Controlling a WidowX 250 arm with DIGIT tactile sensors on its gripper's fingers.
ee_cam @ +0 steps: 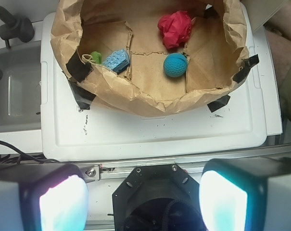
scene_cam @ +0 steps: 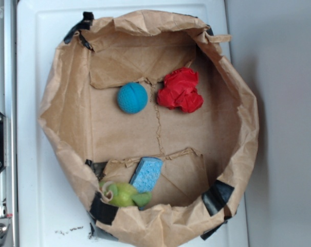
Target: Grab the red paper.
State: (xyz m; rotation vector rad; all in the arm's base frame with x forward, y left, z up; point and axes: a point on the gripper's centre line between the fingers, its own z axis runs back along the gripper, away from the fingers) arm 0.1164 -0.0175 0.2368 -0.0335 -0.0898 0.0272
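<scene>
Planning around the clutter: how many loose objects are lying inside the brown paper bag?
4. The crumpled red paper wad and the round teal-blue ball sit side by side; the light blue rectangular sponge and a green soft toy lie at the opposite wall. Folds may hide more.

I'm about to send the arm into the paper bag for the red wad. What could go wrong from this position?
The red paper lies almost against the blue ball, so wide jaws may knock or catch the ball.

The brown bag's crumpled wall stands between the gripper and the target; a low approach may snag or drag it.

The wad looks light and lumpy, so a shallow pinch may only pluck a fold and slip off.
</scene>
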